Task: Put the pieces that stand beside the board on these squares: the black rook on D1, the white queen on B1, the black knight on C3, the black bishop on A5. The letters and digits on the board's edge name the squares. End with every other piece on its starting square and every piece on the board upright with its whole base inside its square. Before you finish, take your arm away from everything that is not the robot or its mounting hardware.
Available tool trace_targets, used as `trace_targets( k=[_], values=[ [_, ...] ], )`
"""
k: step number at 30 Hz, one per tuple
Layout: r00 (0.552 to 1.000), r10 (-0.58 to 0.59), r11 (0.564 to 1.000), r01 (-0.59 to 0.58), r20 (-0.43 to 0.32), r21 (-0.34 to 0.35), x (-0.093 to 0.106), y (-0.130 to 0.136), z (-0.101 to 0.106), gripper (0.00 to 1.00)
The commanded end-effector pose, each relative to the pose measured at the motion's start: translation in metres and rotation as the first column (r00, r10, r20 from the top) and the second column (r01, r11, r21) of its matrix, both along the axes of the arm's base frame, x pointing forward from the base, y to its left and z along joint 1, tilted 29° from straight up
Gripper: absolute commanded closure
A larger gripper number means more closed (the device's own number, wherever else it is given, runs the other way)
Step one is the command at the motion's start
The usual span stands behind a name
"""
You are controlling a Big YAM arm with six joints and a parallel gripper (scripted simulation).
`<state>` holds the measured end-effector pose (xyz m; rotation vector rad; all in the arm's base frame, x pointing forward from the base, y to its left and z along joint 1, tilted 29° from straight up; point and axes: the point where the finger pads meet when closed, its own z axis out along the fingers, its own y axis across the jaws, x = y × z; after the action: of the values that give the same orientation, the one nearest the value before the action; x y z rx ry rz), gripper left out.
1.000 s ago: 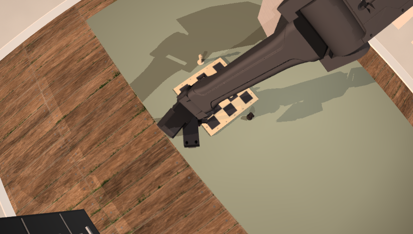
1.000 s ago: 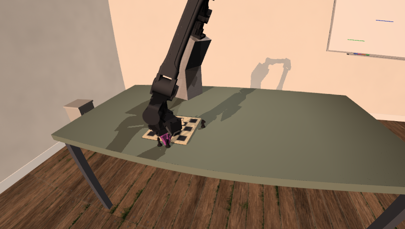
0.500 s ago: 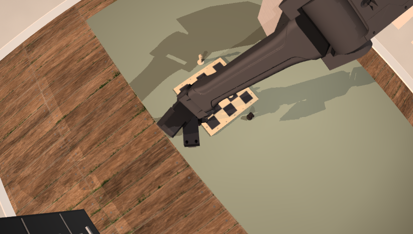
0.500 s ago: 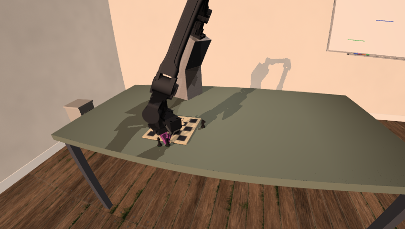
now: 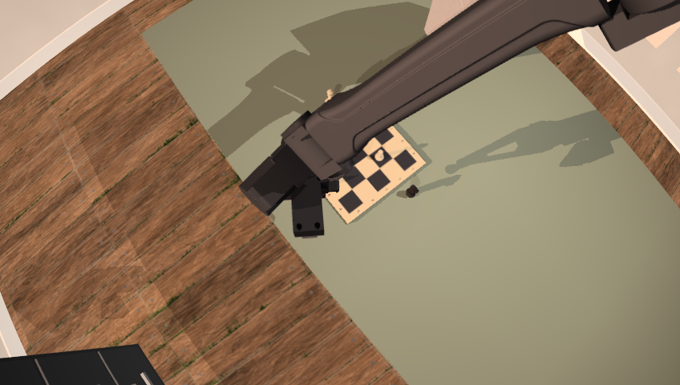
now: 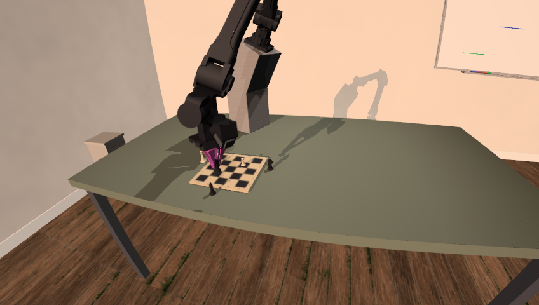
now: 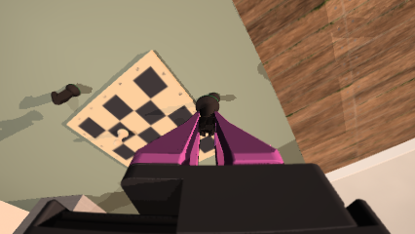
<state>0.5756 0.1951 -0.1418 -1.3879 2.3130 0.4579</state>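
1. One arm (image 5: 405,81) (image 6: 227,41) reached from the far pedestal (image 5: 434,18) (image 6: 238,98) (image 7: 88,205) toward the near side, wrist bent, w/ its pincer (image 6: 216,166) (image 7: 207,117) pointing down over the board's left part.
2. Pincer was closed on a dark chess piece (image 6: 216,169) (image 7: 207,105), magenta fingers pinching its upper part; base hung below the tips. Exact type hard to tell. It looked approx. upright; contact w/ the board (image 5: 364,190) (image 6: 231,182) (image 7: 133,95) couldn't be told.
3. Another dark piece (image 6: 211,189) stood upright just beside the board's near edge, toward the left.
4. Black knight (image 5: 412,191) (image 6: 269,164) (image 7: 65,95) stood off the right edge, far end. One pale piece (image 5: 329,95) (image 6: 202,157) stood off the left side; a 2nd pale piece (image 5: 379,155) (image 6: 243,162) (image 7: 122,134) was on the board, far part.
5. Re: room, the green tabletop (image 5: 477,262) (image 6: 340,189) (image 7: 97,39) ran wide to the right past the knight; near edge lay closer to the board.
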Motion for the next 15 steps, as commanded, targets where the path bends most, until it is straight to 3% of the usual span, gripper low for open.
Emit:
trace_targets(
  k=[1, 2, 7, 8, 10, 13, 14, 15],
  values=[
    [1.000, -0.003, 1.000, 0.003, -0.020, -0.008, -0.007, -0.018, 0.000, 1.00],
    [0.999, -0.004, 1.000, 0.004, -0.041, -0.012, -0.013, -0.020, -0.011, 1.00],
    [0.999, 0.017, 1.000, -0.017, -0.035, -0.011, -0.016, -0.008, -0.010, 1.00],
    [0.999, 0.017, 1.000, -0.017, -0.030, -0.011, -0.015, -0.008, -0.008, 1.00],
    [1.000, 0.014, 1.000, -0.014, 0.010, -0.002, -0.001, -0.005, 0.013, 1.00],
    [1.000, 0.012, 1.000, -0.012, 0.015, -0.001, 0.000, -0.005, 0.015, 1.00],
    [1.000, 0.003, 1.000, -0.003, -0.006, -0.004, -0.008, -0.011, -0.001, 1.00],
    [1.000, -0.019, 1.000, 0.019, -0.011, -0.002, -0.009, -0.020, -0.004, 1.00]
  ],
)
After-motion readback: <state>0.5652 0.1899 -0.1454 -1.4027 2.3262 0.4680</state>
